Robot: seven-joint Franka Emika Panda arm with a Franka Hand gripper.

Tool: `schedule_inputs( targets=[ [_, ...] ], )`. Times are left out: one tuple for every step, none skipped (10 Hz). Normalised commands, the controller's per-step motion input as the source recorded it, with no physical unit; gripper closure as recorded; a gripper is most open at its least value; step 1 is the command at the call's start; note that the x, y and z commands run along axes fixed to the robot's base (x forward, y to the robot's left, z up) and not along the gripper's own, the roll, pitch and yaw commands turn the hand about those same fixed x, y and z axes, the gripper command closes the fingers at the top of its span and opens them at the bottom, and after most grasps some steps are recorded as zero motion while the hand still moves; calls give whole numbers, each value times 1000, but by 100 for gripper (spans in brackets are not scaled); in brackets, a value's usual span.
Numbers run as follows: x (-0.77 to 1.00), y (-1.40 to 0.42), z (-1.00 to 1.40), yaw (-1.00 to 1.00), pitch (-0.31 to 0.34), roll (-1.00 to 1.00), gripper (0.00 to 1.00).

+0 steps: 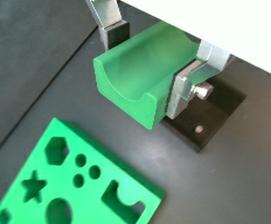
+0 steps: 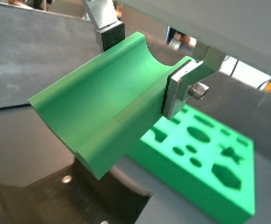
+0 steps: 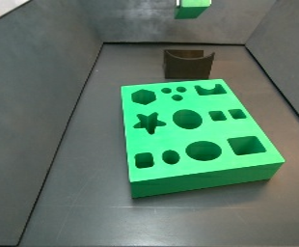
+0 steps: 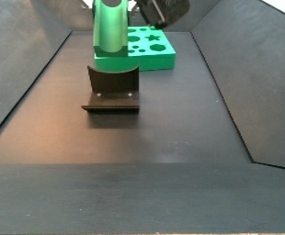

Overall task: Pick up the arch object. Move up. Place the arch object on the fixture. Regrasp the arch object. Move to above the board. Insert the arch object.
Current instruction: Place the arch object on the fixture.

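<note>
Gripper: two flat silver fingers with dark pads (image 1: 149, 66), up in the air, clamped on the arch piece.
Arch object: small bright green notched block (image 1: 135, 77), held between the fingers, above the fixture.
Fixture: dark L-shaped bracket (image 4: 112, 87), bare, on the dark floor near the back wall.
Board: large flat green slab with shaped holes (image 3: 192, 138), mid-floor, just beside the fixture, nothing on it.

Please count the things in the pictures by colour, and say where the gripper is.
Green: 2, the arch object and the board.
Dark: 1, the fixture.
Total: 3.
The gripper, above the fixture, is shut on the arch object.
</note>
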Motion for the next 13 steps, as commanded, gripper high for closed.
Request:
schedule_inputs(
  targets=[
    [72,44,-14,-87,44,-407,100],
    [61,24,-2,-79,31,-238,100],
    [124,130,-1000,45,286,-1000,100],
    [132,141,-1000,2,300,-1000,100],
    [142,140,-1000,-44,324,-992,100],
    [154,137,-1000,-128,300,-784,100],
    [158,140,-1000,-182,252,-614,100],
    [166,143,-1000,-222,197,-442,100],
    [177,137,-1000,-240,149,-287,100],
    [189,134,-985,-243,72,-198,100],
    [150,116,-770,-232,30,-177,100],
    [121,85,-491,-196,-10,-165,100],
    [104,74,-383,-175,-25,-158,100]
  ],
)
